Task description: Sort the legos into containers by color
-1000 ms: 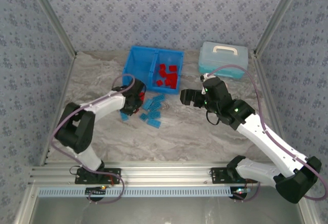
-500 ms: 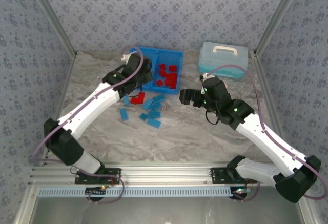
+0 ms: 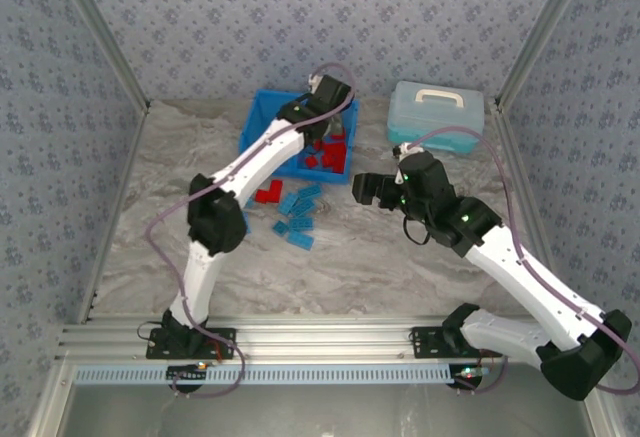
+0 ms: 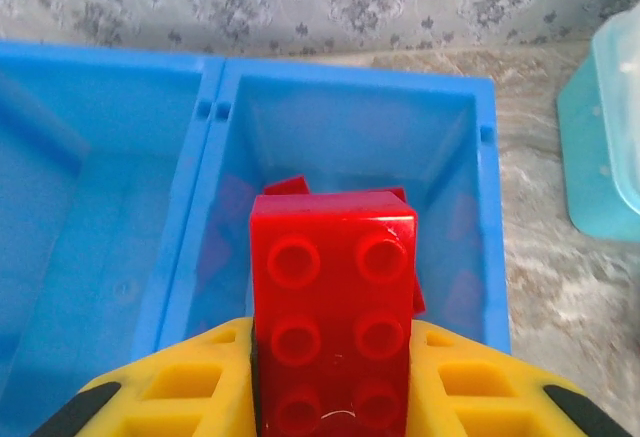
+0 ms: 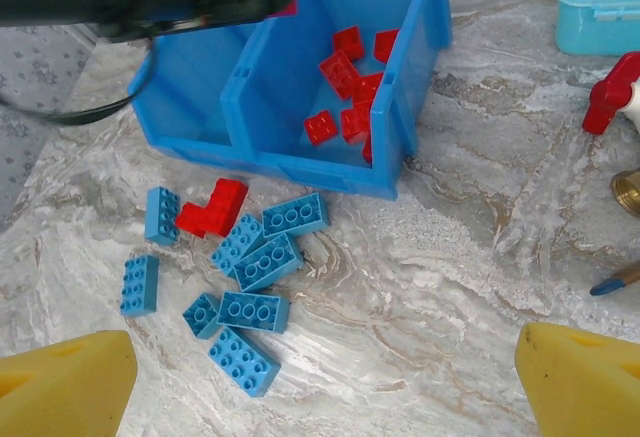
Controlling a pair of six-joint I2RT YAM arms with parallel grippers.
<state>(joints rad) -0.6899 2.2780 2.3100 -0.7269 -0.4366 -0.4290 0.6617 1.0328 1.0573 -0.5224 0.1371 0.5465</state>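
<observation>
The left claw (image 4: 332,402) pinches a bright red rectangular plastic brick (image 4: 333,297) by its long sides above the right compartment (image 4: 455,157) of the bright blue plastic bin (image 4: 212,167). Light, stiff, probably slick: its smooth side walls suit gripping. The right claw (image 5: 320,387) hangs spread near loose light blue bricks (image 5: 265,262).

8 loose blue legos (image 5: 265,262), 2 bin compartments (image 5: 330,172), 1 pale lidded case (image 3: 437,115).

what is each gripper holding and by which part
Left gripper: a red lego, pinched by its long sides at the near end. Right gripper: open, nothing held.
</observation>
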